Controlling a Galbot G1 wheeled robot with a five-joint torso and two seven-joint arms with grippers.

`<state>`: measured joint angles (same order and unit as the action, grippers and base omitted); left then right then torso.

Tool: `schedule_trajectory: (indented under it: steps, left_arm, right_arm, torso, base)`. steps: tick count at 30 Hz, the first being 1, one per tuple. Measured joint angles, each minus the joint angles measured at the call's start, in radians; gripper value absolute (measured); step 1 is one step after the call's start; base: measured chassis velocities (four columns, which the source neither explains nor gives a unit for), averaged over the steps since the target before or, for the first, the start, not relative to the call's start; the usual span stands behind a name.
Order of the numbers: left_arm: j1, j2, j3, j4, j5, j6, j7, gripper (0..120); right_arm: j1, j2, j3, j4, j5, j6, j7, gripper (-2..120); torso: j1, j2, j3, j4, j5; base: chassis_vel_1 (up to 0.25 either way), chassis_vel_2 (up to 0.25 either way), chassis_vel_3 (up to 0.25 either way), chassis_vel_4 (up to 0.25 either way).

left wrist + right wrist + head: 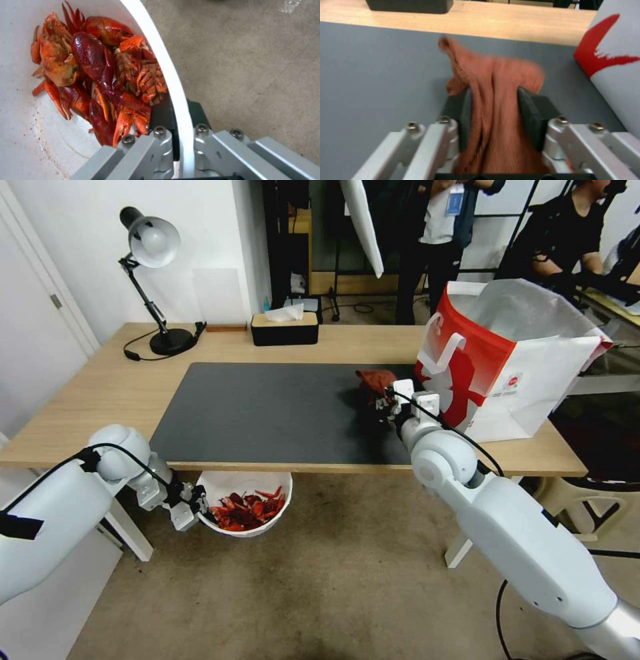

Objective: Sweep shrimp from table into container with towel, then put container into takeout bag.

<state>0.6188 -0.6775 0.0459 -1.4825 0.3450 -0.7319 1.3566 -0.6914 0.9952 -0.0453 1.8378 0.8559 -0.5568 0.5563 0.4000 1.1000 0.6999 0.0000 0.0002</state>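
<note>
The white container (pixel 267 485) hangs just below the table's (pixel 100 387) front edge, holding a heap of red shrimp (pixel 247 508). My left gripper (pixel 202 509) is shut on the container's (pixel 166 65) rim, one finger inside beside the shrimp (pixel 100 75) and one outside. On the dark mat's right end, my right gripper (pixel 381 399) is opening on the rust-brown towel (pixel 377 380). In the right wrist view the towel (pixel 493 87) is bunched between the black pads (pixel 526 112). The red-and-white takeout bag (pixel 507 360) stands open just right of it.
A black tissue box (pixel 285 328) and a desk lamp (pixel 153 280) stand at the table's back. The dark grey mat (pixel 267 410) covers the middle. Bare concrete floor (pixel 333 580) lies below the container. People stand behind the table, far from the task's things.
</note>
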Motion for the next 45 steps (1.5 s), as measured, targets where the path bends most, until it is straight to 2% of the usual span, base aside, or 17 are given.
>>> schedule_trajectory:
  steps: [3, 4, 6, 8, 9, 12, 13, 16, 17, 20, 21, 24, 25, 27, 35, 38, 45]
  left_arm:
    - [-0.003, 0.001, 0.005, 0.000, -0.007, 0.004, 0.000, 0]
    - [-0.003, 0.001, 0.005, 0.000, -0.007, 0.004, 0.000, 0]
    - [-0.003, 0.003, 0.007, 0.000, -0.009, 0.005, 0.000, 0]
    - [-0.003, 0.003, 0.007, 0.000, -0.009, 0.005, 0.000, 0]
    - [-0.001, 0.003, 0.008, -0.001, -0.008, 0.005, 0.000, 0]
    - [0.005, -0.003, 0.006, 0.000, -0.008, 0.005, 0.000, 0]
    - [0.005, -0.003, 0.006, 0.000, -0.008, 0.005, 0.000, 0]
    - [0.009, -0.009, -0.001, 0.005, -0.008, 0.005, -0.001, 0]
    - [0.009, -0.009, -0.001, 0.005, -0.008, 0.005, -0.001, 0]
    - [0.018, -0.009, -0.002, 0.003, -0.005, 0.003, -0.006, 0]
    - [0.018, -0.009, -0.002, 0.003, -0.005, 0.003, -0.006, 0]
    - [0.035, -0.011, -0.006, 0.003, -0.004, 0.002, -0.026, 0]
    - [0.035, -0.011, -0.006, 0.003, -0.004, 0.002, -0.026, 0]
    - [0.042, -0.016, -0.006, 0.002, -0.001, 0.002, -0.028, 0]
    - [0.056, -0.019, -0.015, -0.003, 0.006, -0.004, -0.029, 0]
    - [0.070, -0.021, -0.023, -0.003, 0.013, -0.015, -0.030, 0]
    - [0.084, -0.023, -0.025, -0.019, 0.019, -0.021, -0.031, 0]
  right_arm:
    - [-0.009, -0.002, 0.003, 0.006, 0.008, -0.005, 0.000, 55]
    - [-0.009, -0.002, 0.003, 0.006, 0.008, -0.005, 0.000, 55]
    - [-0.013, -0.002, 0.004, 0.010, 0.012, 0.002, -0.002, 64]
    - [-0.013, -0.002, 0.004, 0.010, 0.012, 0.002, -0.002, 64]
    - [-0.026, -0.003, 0.014, 0.020, 0.009, 0.033, -0.016, 73]
    - [-0.067, -0.018, 0.027, 0.054, -0.013, 0.131, -0.048, 88]
    - [-0.067, -0.018, 0.027, 0.054, -0.013, 0.131, -0.048, 88]
    - [-0.137, -0.022, 0.048, 0.093, -0.078, 0.260, -0.076, 99]
    - [-0.137, -0.022, 0.048, 0.093, -0.078, 0.260, -0.076, 99]
    - [-0.251, -0.018, 0.083, 0.125, -0.193, 0.381, -0.100, 100]
    - [-0.251, -0.018, 0.083, 0.125, -0.193, 0.381, -0.100, 100]
    - [-0.388, 0.011, 0.127, 0.163, -0.306, 0.507, -0.136, 100]
    - [-0.388, 0.011, 0.127, 0.163, -0.306, 0.507, -0.136, 100]
    - [-0.464, 0.036, 0.149, 0.176, -0.366, 0.576, -0.152, 100]
    - [-0.657, 0.091, 0.203, 0.221, -0.506, 0.678, -0.179, 100]
    - [-0.770, 0.134, 0.247, 0.234, -0.565, 0.738, -0.199, 100]
    - [-0.870, 0.183, 0.285, 0.213, -0.604, 0.796, -0.224, 100]
  torso:
    - [0.000, 0.000, 0.000, 0.0000, -0.0001]
    - [0.000, 0.000, 0.000, 0.0000, -0.0001]
    - [0.000, 0.000, 0.000, 0.0003, -0.0002]
    - [0.000, 0.000, 0.000, 0.0003, -0.0002]
    - [0.000, 0.000, 0.000, 0.0003, -0.0001]
    - [0.000, 0.000, 0.000, 0.0000, -0.0003]
    - [0.000, 0.000, 0.000, 0.0000, -0.0003]
    - [0.000, 0.000, 0.000, 0.0001, -0.0003]
    - [0.000, 0.000, 0.000, 0.0001, -0.0003]
    - [0.000, 0.000, 0.000, 0.0000, -0.0002]
    - [0.000, 0.000, 0.000, 0.0000, -0.0002]
    - [0.000, 0.000, 0.000, 0.0002, -0.0003]
    - [0.000, 0.000, 0.000, 0.0002, -0.0003]
    - [0.000, 0.000, 0.000, 0.0000, -0.0002]
    - [0.000, 0.000, 0.000, -0.0001, -0.0002]
    - [0.000, 0.000, 0.000, 0.0000, -0.0002]
    - [0.000, 0.000, 0.000, -0.0001, -0.0002]
  base:
    - [0.000, 0.000, 0.000, 0.000]
    - [0.000, 0.000, 0.000, 0.000]
    - [0.000, 0.000, 0.000, 0.000]
    - [0.000, 0.000, 0.000, 0.000]
    - [0.000, 0.000, 0.000, 0.000]
    - [0.000, 0.000, 0.000, 0.000]
    - [0.000, 0.000, 0.000, 0.000]
    - [0.000, 0.000, 0.000, 0.000]
    - [0.000, 0.000, 0.000, 0.000]
    - [0.000, 0.000, 0.000, 0.000]
    - [0.000, 0.000, 0.000, 0.000]
    - [0.000, 0.000, 0.000, 0.000]
    - [0.000, 0.000, 0.000, 0.000]
    - [0.000, 0.000, 0.000, 0.000]
    - [0.000, 0.000, 0.000, 0.000]
    - [0.000, 0.000, 0.000, 0.000]
    - [0.000, 0.000, 0.000, 0.000]
